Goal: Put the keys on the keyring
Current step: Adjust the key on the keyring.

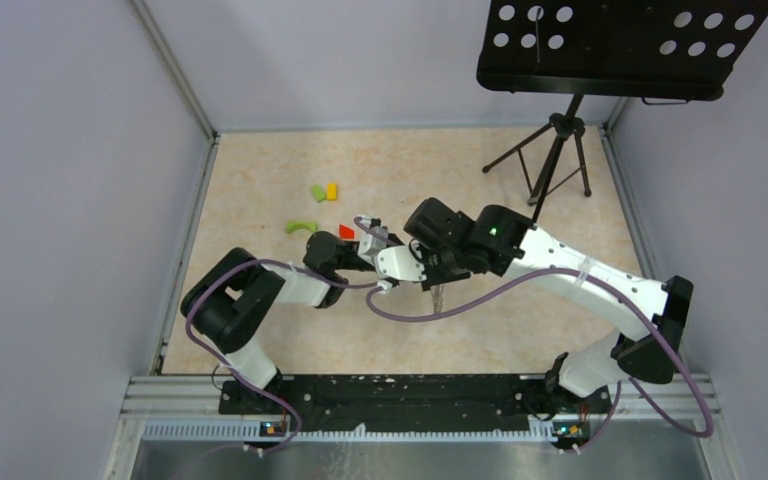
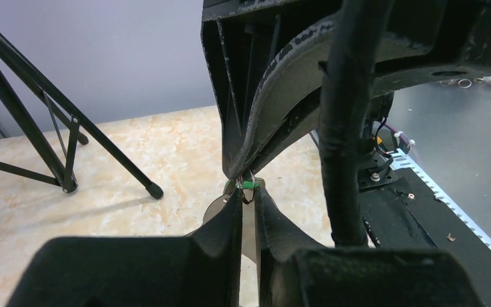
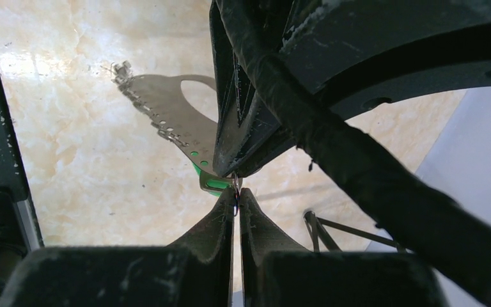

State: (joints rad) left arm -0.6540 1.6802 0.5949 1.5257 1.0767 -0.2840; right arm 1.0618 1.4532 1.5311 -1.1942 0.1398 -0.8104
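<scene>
One green-tagged key [image 3: 166, 109] was held in the narrowed left jaws above the tabletop [image 1: 260, 200], meeting the keyring [image 3: 235, 203] pinched in the shut right jaws. Threading was judged unfinished; further keys were not discerned.

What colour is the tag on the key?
The tag is bright green, clearest in the right wrist view.

Plain pale lavender-grey walls [image 1: 70, 200] box in a beige marble-pattern worktop [image 1: 260, 170]. A black perforated metal music stand [image 1: 610, 50] on a black tripod [image 1: 564, 128] sits in the far right corner. Lighting's soft and even, only faint shadows.
</scene>
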